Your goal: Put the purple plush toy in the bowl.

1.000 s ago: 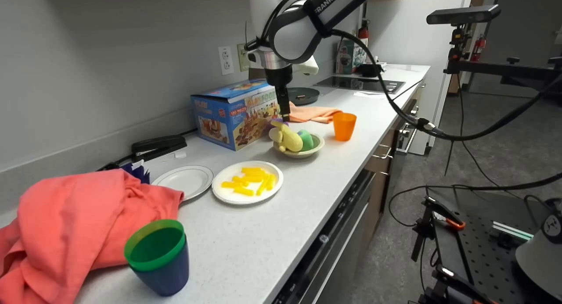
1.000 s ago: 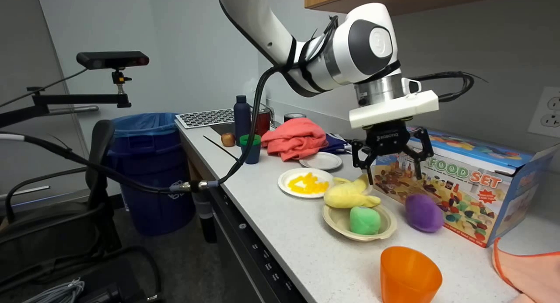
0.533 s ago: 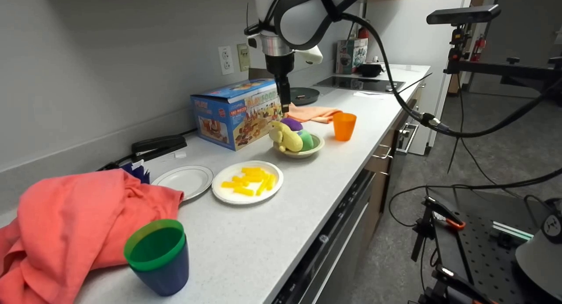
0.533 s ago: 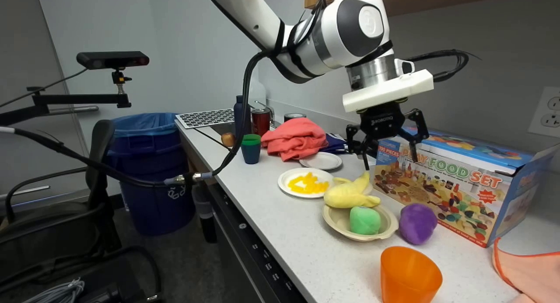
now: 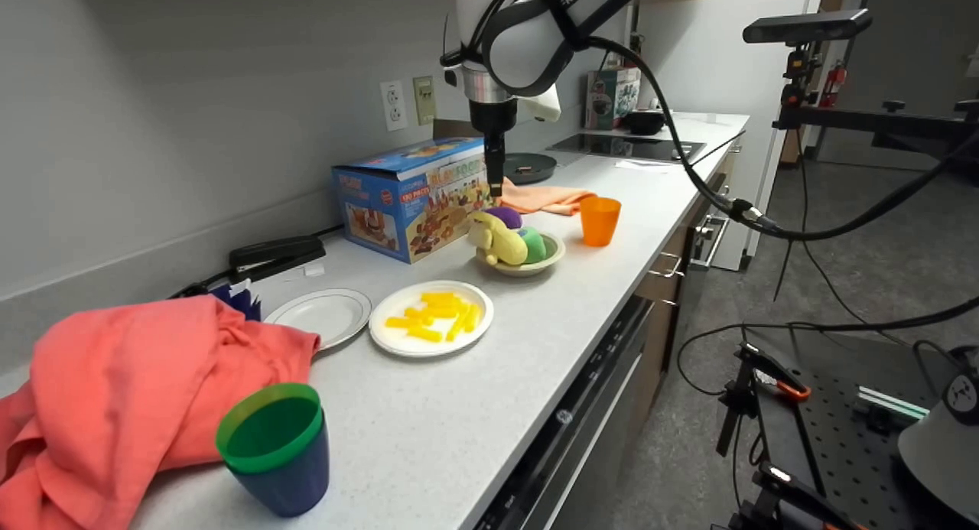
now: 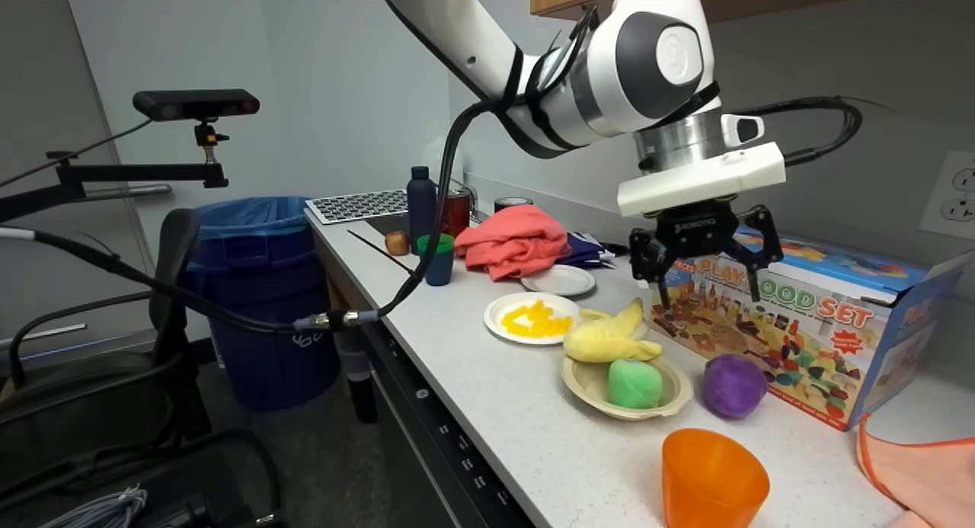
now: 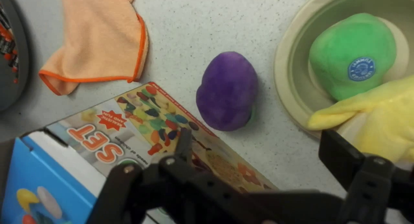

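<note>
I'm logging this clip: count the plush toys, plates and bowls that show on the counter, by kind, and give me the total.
Plush toys: 3 (purple plush toy, green plush toy, yellow plush toy)
Plates: 2 (one white plate holding yellow pieces, another white plate by the coral cloth)
Bowls: 1 (pale bowl)
Total: 6

Exterior views: opposite ways along white speckled countertop (image 5: 413, 430). Wrist view: close, downward. All share round cream bowl (image 7: 284, 69).

The arm (image 6: 458, 27) slopes down to a bent wrist (image 6: 655, 69), and there hangs the gripper (image 6: 710, 299), fingers (image 7: 339, 159) pointing downward, spread wide apart!
</note>
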Available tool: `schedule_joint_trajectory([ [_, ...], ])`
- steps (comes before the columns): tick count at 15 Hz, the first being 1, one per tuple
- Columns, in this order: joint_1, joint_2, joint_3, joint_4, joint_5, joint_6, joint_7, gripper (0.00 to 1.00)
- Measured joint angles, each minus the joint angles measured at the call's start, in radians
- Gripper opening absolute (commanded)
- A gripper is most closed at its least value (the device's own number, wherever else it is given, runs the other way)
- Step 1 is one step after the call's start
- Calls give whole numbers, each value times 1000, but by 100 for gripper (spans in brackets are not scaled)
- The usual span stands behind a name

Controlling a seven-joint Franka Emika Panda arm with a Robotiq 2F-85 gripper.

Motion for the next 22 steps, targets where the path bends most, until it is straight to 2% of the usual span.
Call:
schedule_joint_trajectory([
  [5,-1,134,-9,133,80,0,132,100],
  [12,-13,225,-61,254,70,-29,151,100],
  [19,-18,263,-61,290,72,-146,152,100],
  [22,-23,271,-61,291,82,-156,152,100],
])
